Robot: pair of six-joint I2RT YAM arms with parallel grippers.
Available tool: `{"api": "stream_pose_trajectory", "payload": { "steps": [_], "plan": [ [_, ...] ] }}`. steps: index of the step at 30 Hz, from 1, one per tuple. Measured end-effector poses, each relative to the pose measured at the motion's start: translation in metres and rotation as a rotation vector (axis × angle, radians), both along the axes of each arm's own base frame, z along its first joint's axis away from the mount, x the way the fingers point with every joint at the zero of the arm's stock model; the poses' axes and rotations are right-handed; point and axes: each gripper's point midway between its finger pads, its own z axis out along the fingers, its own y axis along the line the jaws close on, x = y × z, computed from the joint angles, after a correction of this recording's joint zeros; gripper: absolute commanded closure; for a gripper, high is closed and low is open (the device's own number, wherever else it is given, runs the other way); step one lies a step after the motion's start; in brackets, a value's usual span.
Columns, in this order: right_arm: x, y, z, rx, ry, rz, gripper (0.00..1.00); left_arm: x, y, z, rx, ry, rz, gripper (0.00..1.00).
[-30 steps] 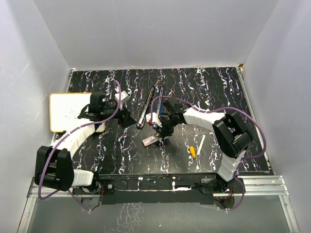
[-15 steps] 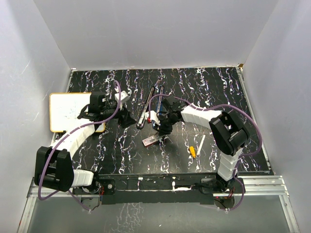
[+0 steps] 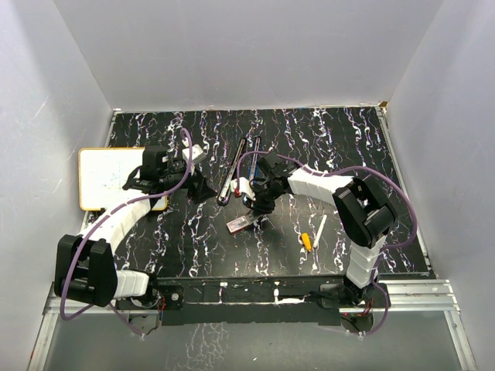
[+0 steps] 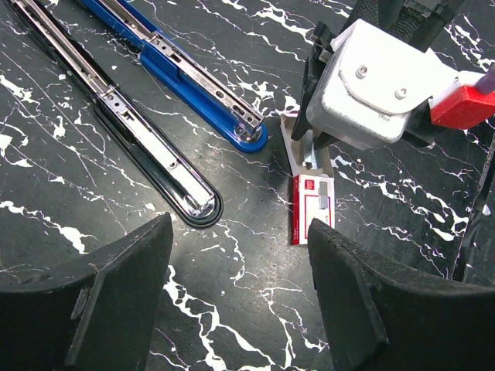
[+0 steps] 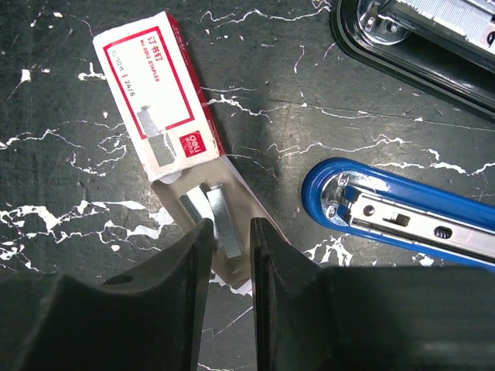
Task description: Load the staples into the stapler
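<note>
The staples are a small red-and-white box [image 5: 151,97] [image 4: 312,207] [image 3: 240,224] with its tan tray [image 5: 240,259] slid out, and silver staple strips [image 5: 224,216] lie in the tray. My right gripper [image 5: 230,228] [image 3: 259,207] is lowered onto the tray, its jaws narrow and astride one strip, with a slim gap still showing on the right side. An opened black stapler [image 4: 139,131] [image 5: 418,39] and an opened blue stapler [image 4: 193,85] [image 5: 402,216] lie side by side just beyond. My left gripper [image 4: 240,232] [image 3: 203,188] hovers open over bare table near the black stapler's tip.
A white board with a yellow rim [image 3: 108,178] lies at the table's left edge. A white stick and a separate yellow object rest to the right of the box. Grey walls enclose the black marbled table [image 3: 348,154] on three sides.
My right gripper has shifted slightly left over the tray and its jaws have narrowed around a staple strip. The left arm has not moved.
</note>
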Motion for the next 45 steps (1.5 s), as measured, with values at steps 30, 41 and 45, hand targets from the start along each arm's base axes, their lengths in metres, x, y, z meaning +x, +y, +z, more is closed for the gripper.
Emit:
{"api": "stream_pose_trajectory", "payload": {
  "steps": [30, 41, 45],
  "plan": [
    [-0.002, -0.012, -0.008, -0.059, -0.018, 0.03, 0.75, 0.001, 0.001, 0.0, 0.007, -0.007, 0.008, 0.31],
    [-0.003, -0.012, -0.009, -0.064, -0.014, 0.03, 0.85, 0.001, 0.001, 0.0, 0.007, -0.007, 0.008, 0.31],
    [-0.003, -0.013, -0.01, -0.065, -0.011, 0.029, 0.86, 0.001, 0.001, 0.0, 0.007, -0.007, 0.008, 0.31]
  ]
}}
